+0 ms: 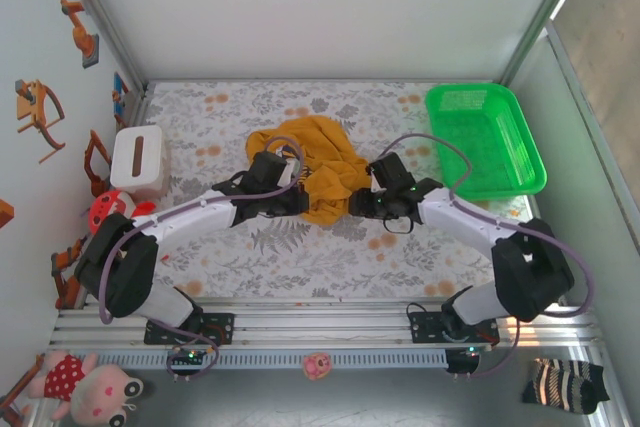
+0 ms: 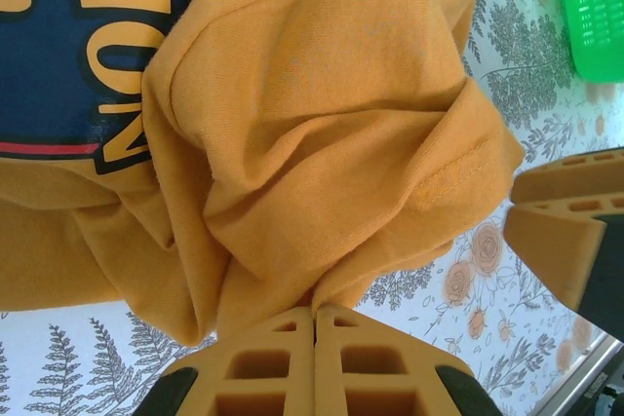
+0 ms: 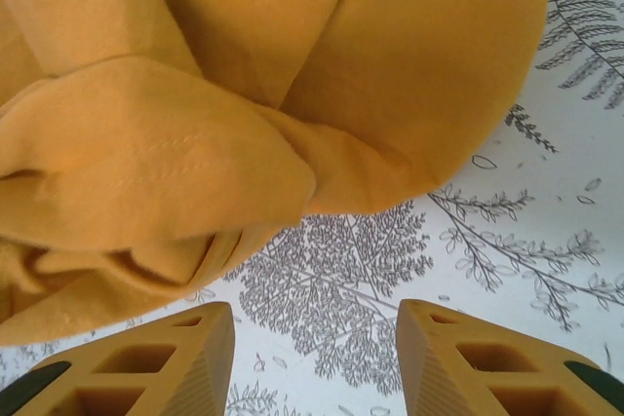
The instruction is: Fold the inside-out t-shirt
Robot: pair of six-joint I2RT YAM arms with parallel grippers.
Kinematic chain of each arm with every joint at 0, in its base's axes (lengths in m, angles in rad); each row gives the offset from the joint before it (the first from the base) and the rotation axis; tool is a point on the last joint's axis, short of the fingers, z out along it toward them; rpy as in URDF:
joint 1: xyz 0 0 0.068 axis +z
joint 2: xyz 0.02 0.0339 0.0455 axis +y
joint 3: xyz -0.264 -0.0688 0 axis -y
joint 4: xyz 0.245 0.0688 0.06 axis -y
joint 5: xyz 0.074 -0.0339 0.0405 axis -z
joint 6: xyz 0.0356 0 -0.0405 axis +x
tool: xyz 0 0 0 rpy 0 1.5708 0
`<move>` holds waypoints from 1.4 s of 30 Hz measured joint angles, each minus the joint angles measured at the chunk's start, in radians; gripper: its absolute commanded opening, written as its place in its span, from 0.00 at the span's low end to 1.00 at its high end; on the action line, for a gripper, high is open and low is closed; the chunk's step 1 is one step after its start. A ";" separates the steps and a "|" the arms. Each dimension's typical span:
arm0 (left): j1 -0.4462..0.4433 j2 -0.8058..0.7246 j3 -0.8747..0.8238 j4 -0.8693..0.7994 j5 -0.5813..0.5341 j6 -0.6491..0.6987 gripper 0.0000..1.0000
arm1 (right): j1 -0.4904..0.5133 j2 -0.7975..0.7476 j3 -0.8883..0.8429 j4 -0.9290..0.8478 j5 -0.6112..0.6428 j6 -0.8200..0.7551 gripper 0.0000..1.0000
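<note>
flowered bench [image 1: 300,247] spread wide, and the mustard inside-out t-shirt [image 1: 318,167] lies bunched in a heap at its middle, dark print showing on one side. green basket [image 1: 487,142] sits at the far right. left fingers [image 2: 263,367] clenched on a fold of the shirt. right fingers [image 3: 166,358] parted, released, over bare bench just beside the cloth.

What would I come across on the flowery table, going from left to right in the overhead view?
White rectangular tissue box → crumpled mustard-yellow cotton t-shirt → bright green plastic mesh basket.
</note>
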State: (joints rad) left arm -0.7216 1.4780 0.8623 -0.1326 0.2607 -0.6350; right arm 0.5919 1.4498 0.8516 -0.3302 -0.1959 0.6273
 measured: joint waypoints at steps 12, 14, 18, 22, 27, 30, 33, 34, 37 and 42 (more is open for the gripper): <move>0.000 0.000 0.000 -0.011 -0.003 0.000 0.00 | 0.000 0.091 0.058 0.060 0.001 0.031 0.47; 0.000 0.000 0.000 -0.011 -0.003 0.000 0.00 | 0.000 0.091 0.066 0.060 0.004 0.031 0.46; 0.000 0.000 0.000 -0.011 -0.003 0.000 0.00 | 0.000 0.091 0.068 0.064 0.006 0.034 0.46; 0.000 0.000 0.000 -0.011 -0.003 0.001 0.00 | 0.000 0.091 0.072 0.066 0.013 0.043 0.44; 0.000 -0.001 0.000 -0.011 -0.003 0.003 0.00 | -0.014 0.095 0.083 0.071 0.016 0.060 0.27; 0.000 -0.002 0.000 -0.011 -0.003 0.003 0.00 | -0.022 0.109 0.097 0.078 0.014 0.060 0.11; 0.000 -0.002 0.000 -0.011 -0.003 0.003 0.00 | -0.024 0.123 0.098 0.081 0.013 0.063 0.00; 0.000 -0.002 0.000 -0.011 -0.003 0.003 0.00 | -0.024 0.126 0.098 0.082 0.011 0.064 0.00; 0.000 -0.005 0.000 -0.011 -0.003 0.003 0.00 | -0.025 0.128 0.098 0.082 0.010 0.061 0.00; 0.012 -0.005 0.010 -0.034 -0.002 0.003 0.00 | -0.035 0.096 0.092 0.072 -0.013 0.053 0.00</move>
State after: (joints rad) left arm -0.7094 1.4727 0.8726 -0.1661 0.2584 -0.6315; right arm 0.5571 1.5455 0.9436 -0.2584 -0.2092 0.6804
